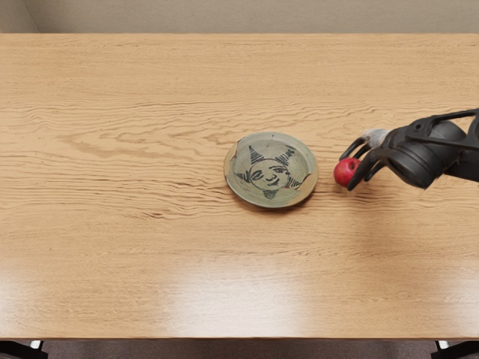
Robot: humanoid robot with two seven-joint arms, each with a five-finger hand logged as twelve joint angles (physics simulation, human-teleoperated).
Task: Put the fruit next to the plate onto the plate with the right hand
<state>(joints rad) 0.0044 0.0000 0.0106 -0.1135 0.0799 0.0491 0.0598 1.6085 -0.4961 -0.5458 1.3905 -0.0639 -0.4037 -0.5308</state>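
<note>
A small red fruit (345, 171) sits on the wooden table just right of a grey-green plate (247, 149) painted with a dark face-like pattern. My right hand (361, 161) reaches in from the right edge, and its dark fingers (358, 176) curl around the fruit's right side, touching it. The fruit is still at table level, a short gap away from the plate's right rim. Part of the fruit is hidden behind the fingers. The left arm does not show.
The wooden table (150, 224) spans nearly the whole view, with its front edge near the bottom and its far edge at the top. Nothing else stands on it.
</note>
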